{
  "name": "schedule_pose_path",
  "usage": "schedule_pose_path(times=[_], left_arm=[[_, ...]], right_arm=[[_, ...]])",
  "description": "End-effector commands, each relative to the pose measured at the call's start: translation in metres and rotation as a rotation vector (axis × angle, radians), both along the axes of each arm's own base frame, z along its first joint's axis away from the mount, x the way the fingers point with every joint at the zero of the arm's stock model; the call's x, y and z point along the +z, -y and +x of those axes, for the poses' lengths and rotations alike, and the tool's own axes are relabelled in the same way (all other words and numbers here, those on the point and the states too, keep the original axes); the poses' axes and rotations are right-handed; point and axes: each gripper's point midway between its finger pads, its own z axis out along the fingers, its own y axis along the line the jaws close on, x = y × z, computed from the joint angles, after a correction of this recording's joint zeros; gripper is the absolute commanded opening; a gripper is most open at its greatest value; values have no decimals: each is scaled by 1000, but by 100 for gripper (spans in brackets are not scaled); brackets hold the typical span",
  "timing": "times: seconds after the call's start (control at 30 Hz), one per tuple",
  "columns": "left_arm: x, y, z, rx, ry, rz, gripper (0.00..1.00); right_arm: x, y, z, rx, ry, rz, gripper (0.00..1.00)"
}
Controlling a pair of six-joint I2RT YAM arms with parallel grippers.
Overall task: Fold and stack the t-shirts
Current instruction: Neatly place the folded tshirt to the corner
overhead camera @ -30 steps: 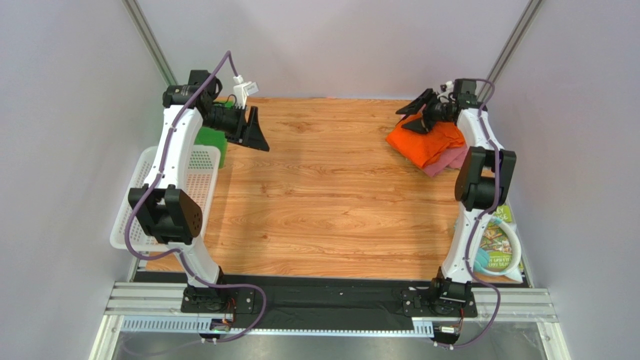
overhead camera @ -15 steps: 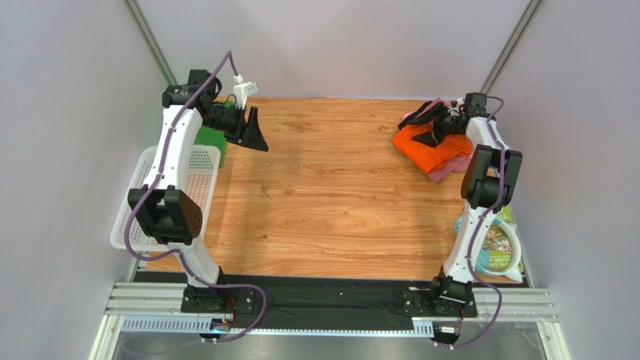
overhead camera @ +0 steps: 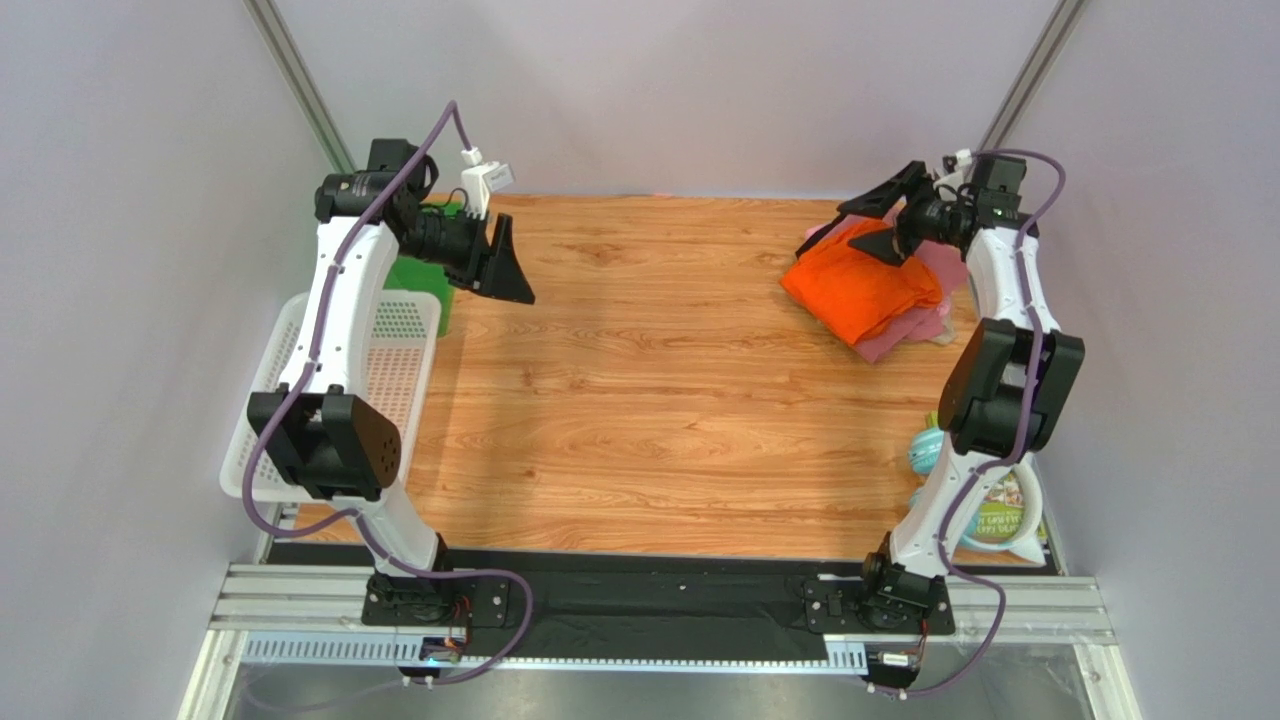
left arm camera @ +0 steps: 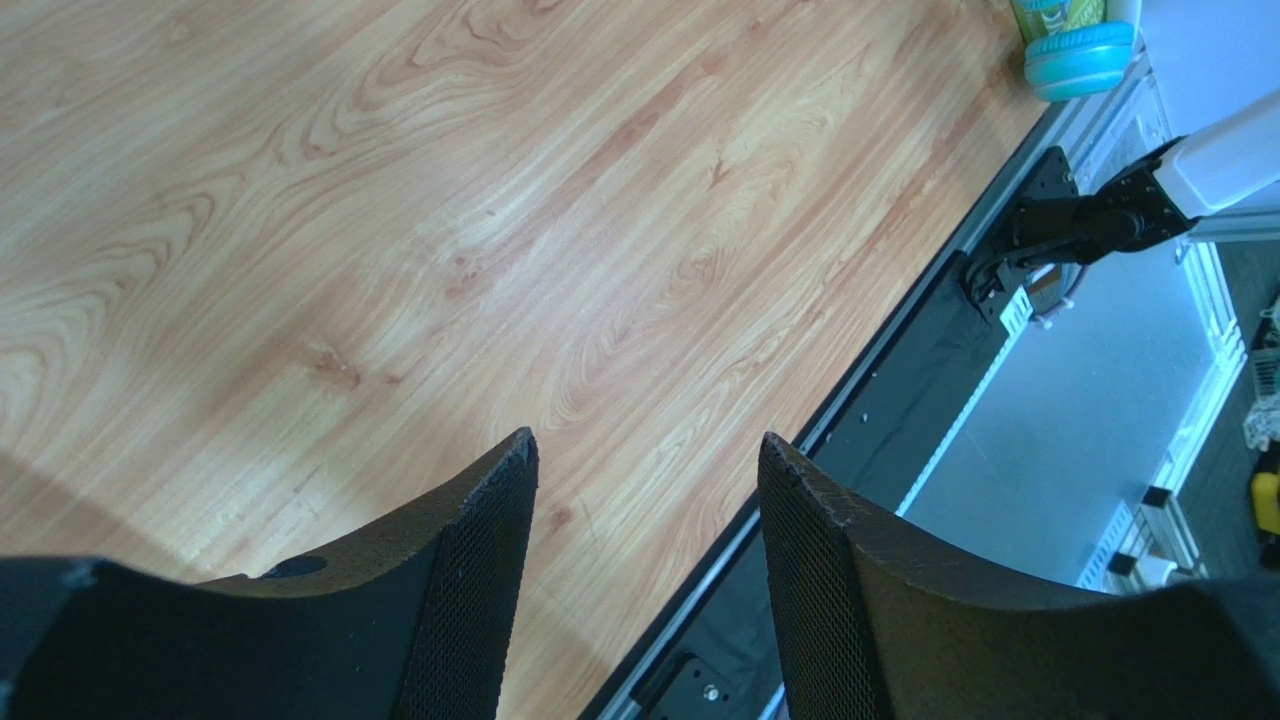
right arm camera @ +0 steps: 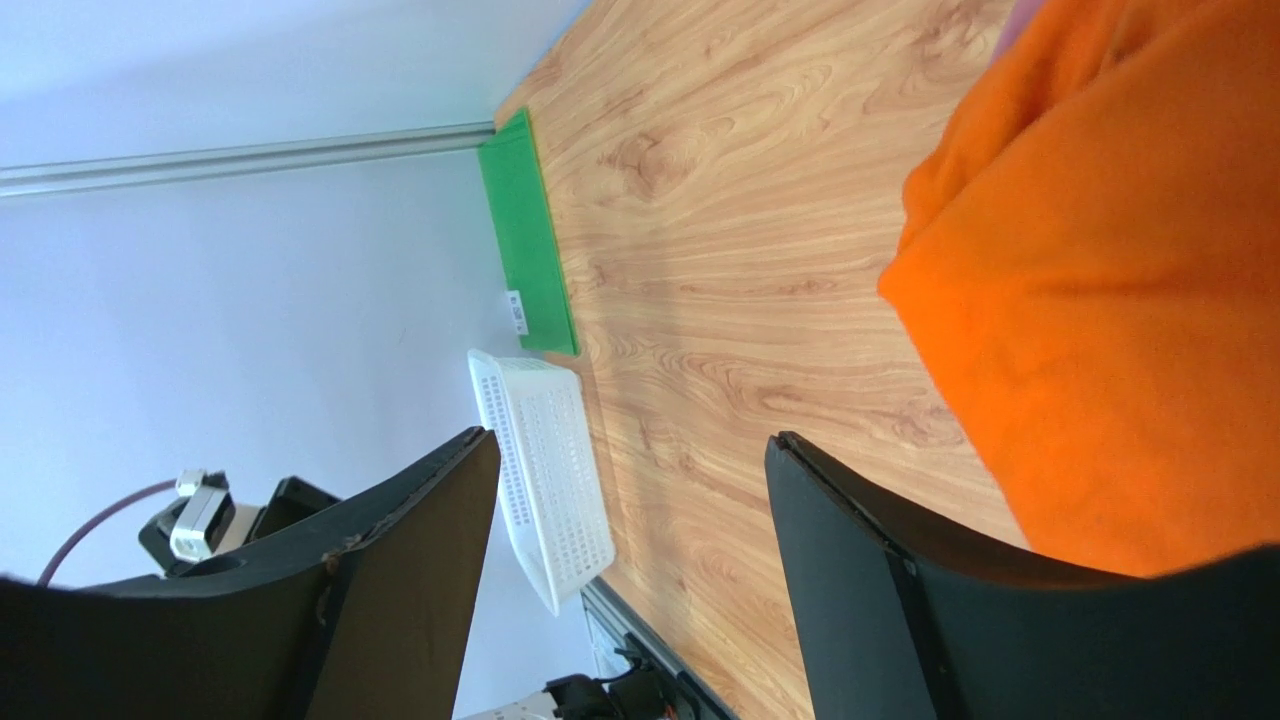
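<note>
Tabletop (overhead camera: 646,405), t-shirt (right arm camera: 1112,300) beside right gripper (right arm camera: 631,438) (jaws apart)

Wood-grain table (overhead camera: 646,405): t-shirts (overhead camera: 860,285) piled far right; green sheet (overhead camera: 409,279), white basket (overhead camera: 403,333) at left edge.

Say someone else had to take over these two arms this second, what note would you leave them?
Left hand: open, empty, raised over the far left of the table.
Right hand: open, empty, raised by the orange t-shirt.
Shirts: the orange one lies on a pinkish t-shirt, far right corner.
Done: both stacked.
Left: the orange fold looks rumpled, perhaps tidy it; no other loose shirt shows.
</note>
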Motion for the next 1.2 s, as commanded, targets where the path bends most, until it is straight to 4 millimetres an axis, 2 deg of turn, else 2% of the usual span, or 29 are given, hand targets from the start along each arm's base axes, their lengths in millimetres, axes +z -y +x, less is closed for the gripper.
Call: schedule_pose_path(times=[0.0, 0.07, 0.2, 0.27, 0.3, 0.4, 0.47, 0.5, 0.57, 0.6, 0.67, 0.7, 0.73, 0.77, 0.83, 0.87, 0.9, 0.93, 0.97, 1.0, 1.03, 1.07, 1.1, 1.13, 1.17], left_arm=[[-2, -2, -36, -15, -122, 3, 63], [-4, -3, -35, -16, -121, 8, 63], [-6, -4, -34, -15, -120, 16, 63], [-7, -4, -34, -17, -124, 18, 63], [-9, -5, -34, -16, -128, 24, 63], [-10, -8, -37, -13, -119, 42, 63], [-8, -9, -41, -11, -103, 48, 63], [-8, -10, -40, -5, -96, 56, 63], [-3, -10, -40, 16, -78, 59, 63], [-3, -12, -38, 32, -70, 69, 63], [5, -14, -34, 80, -38, 74, 63], [6, -17, -32, 107, -22, 90, 63], [9, -18, -30, 126, -4, 95, 63], [16, -19, -29, 150, 45, 94, 63], [16, -23, -28, 198, 59, 108, 63], [23, -24, -28, 212, 99, 106, 63], [24, -25, -29, 227, 103, 107, 63], [25, -26, -31, 235, 113, 106, 63], [25, -26, -33, 240, 117, 108, 63], [23, -27, -34, 248, 114, 106, 64], [19, -27, -35, 253, 116, 106, 64], [17, -28, -36, 261, 116, 108, 64], [14, -28, -36, 266, 115, 108, 64], [9, -28, -37, 273, 117, 107, 64], [7, -30, -37, 282, 122, 113, 63]], right_arm=[[-33, 8, -13, -23, -51, 17, 72], [-49, 12, -13, -41, -78, 11, 72], [-102, 21, -12, -74, -189, 15, 71], [-114, 24, -7, -79, -208, 12, 71], [-128, 25, -5, -78, -235, 20, 71], [-135, 23, -3, -66, -252, 39, 71], [-125, 17, -4, -41, -224, 58, 72], [-105, 10, -4, -19, -175, 47, 74], [-81, 1, -6, 6, -122, 31, 78], [-53, -9, -10, 36, -50, -2, 85], [-26, -21, -22, 60, -13, -75, 99], [7, -35, -34, 97, 85, -152, 100], [16, -38, -42, 80, 91, -221, 100], [49, -44, -59, 72, 175, -280, 100], [59, -62, -81, 86, 226, -380, 100], [85, -69, -101, 80, 301, -408, 100], [91, -80, -113, 94, 327, -423, 100], [80, -80, -124, 89, 300, -447, 100], [94, -82, -142, 84, 339, -452, 100], [92, -86, -154, 97, 342, -439, 100], [79, -87, -164, 110, 325, -437, 100], [86, -87, -179, 102, 363, -445, 100], [83, -88, -187, 99, 368, -454, 100], [68, -88, -195, 108, 346, -455, 100], [73, -88, -206, 105, 375, -457, 100]])
